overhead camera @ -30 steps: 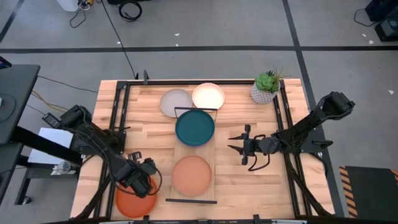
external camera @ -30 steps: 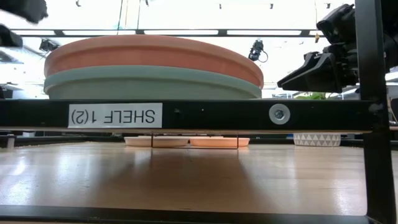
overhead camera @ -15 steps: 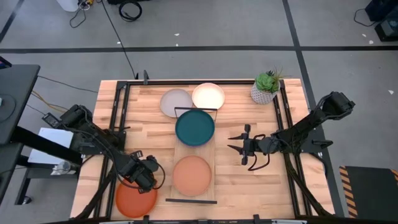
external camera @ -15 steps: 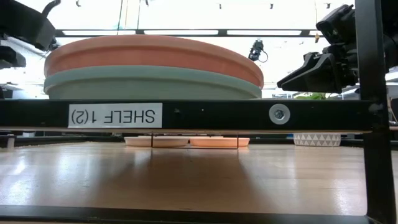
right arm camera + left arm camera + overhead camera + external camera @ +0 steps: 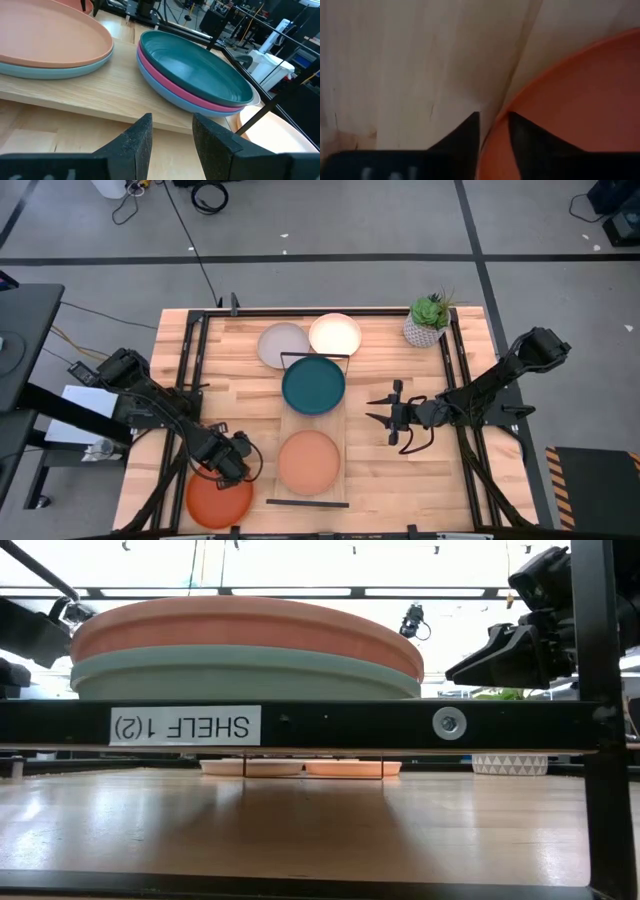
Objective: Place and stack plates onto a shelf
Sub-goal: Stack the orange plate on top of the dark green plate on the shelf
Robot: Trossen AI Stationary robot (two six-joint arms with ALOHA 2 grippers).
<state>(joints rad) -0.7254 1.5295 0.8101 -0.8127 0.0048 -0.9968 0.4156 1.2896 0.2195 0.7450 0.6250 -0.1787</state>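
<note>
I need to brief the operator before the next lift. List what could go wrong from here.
1. The left gripper has its fingers astride only the rim of the orange plate, a thin hold; the plate may tip or slip when lifted.
2. That plate lies near the table's front edge, so a slip could send it off.
3. The shelf already carries two stacks, so the orange plate could knock the peach plate on arrival.

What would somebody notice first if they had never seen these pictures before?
Probably the colourful plates on the shelf in the middle of the table: a dark teal plate topping one stack, a peach plate topping another. Next, the left pincer at the rim of the orange plate at the table's near left corner, one finger on each side of the rim. The right pincer waits open beside the shelf.
</note>
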